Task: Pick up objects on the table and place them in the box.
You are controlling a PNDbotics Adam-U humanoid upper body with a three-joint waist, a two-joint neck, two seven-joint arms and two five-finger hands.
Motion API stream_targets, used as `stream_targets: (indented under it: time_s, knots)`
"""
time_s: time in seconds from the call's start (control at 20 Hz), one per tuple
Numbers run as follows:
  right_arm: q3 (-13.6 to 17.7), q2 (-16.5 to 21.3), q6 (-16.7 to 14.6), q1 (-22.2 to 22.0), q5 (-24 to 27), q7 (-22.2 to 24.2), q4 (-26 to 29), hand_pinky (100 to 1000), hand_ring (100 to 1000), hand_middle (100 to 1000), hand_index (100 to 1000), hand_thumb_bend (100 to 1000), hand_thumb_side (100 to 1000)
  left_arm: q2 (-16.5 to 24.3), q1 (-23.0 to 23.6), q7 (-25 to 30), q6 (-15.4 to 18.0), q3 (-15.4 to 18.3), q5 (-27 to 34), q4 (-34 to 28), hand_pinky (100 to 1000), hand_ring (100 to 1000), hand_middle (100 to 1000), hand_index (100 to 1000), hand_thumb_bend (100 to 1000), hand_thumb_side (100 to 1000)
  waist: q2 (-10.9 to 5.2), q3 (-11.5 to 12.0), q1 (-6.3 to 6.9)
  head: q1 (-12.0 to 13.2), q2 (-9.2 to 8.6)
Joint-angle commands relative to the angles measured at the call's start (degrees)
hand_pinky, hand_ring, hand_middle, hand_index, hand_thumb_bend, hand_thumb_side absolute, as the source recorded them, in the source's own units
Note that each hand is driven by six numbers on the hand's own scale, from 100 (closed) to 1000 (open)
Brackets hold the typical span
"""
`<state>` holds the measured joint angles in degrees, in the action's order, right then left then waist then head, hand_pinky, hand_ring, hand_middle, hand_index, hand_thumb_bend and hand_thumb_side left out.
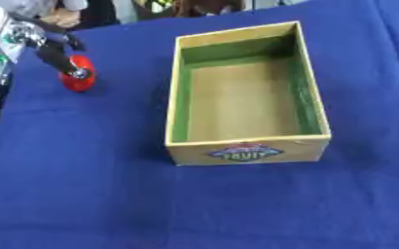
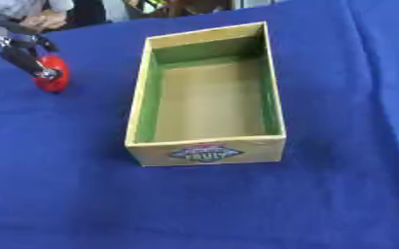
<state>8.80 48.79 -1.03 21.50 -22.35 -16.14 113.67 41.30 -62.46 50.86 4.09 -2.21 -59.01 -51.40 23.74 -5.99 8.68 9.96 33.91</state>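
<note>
One red object [image 1: 77,74] lies on the blue cloth [image 1: 83,194], well left of the box [image 1: 247,146]; our left hand [image 1: 56,51] has its fingers on it, though we cannot tell whether they grasp it; we see nothing inside the box, which has green inner walls.
</note>
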Motion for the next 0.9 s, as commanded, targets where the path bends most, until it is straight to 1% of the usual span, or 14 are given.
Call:
stream_targets:
  time_s: [0.05, 0.35, 0.55, 0.9]
  knots:
    - [0.5, 1.7, -0.1, 0.6, 0.4, -0.3, 0.9, 829, 859, 856, 844, 119, 1000, 2.8, -1.0, -1.0, 0.1, 1.8, 0.4, 0.8, 676, 859, 958, 1000, 284, 597, -1.04, -0.1, -0.30, 0.4, -0.90]
    - [0.5, 1.4, -0.1, 0.8, 0.5, -0.4, 0.9, 829, 858, 853, 841, 118, 1000, 2.6, -0.7, -2.8, -0.4, 2.7, 0.6, 3.0, 661, 852, 956, 1000, 280, 592, -0.55, -0.7, -0.04, 0.8, -1.61]
    - [0.5, 1.5, -0.2, 0.8, 0.6, -0.6, 0.9, 830, 857, 852, 840, 118, 1000, 2.7, -0.6, -2.7, -1.0, 2.8, -0.5, 4.0, 663, 849, 955, 1000, 276, 593, -0.16, -1.0, 0.05, 0.9, -1.77]
    - [0.2, 1.2, -0.3, 1.0, 0.7, -0.7, 0.9, 830, 856, 848, 835, 116, 1000, 2.5, -0.3, -2.6, -1.3, 3.1, 0.4, 4.8, 640, 832, 948, 1000, 271, 586, 0.36, -1.1, 0.34, 1.3, -1.93]
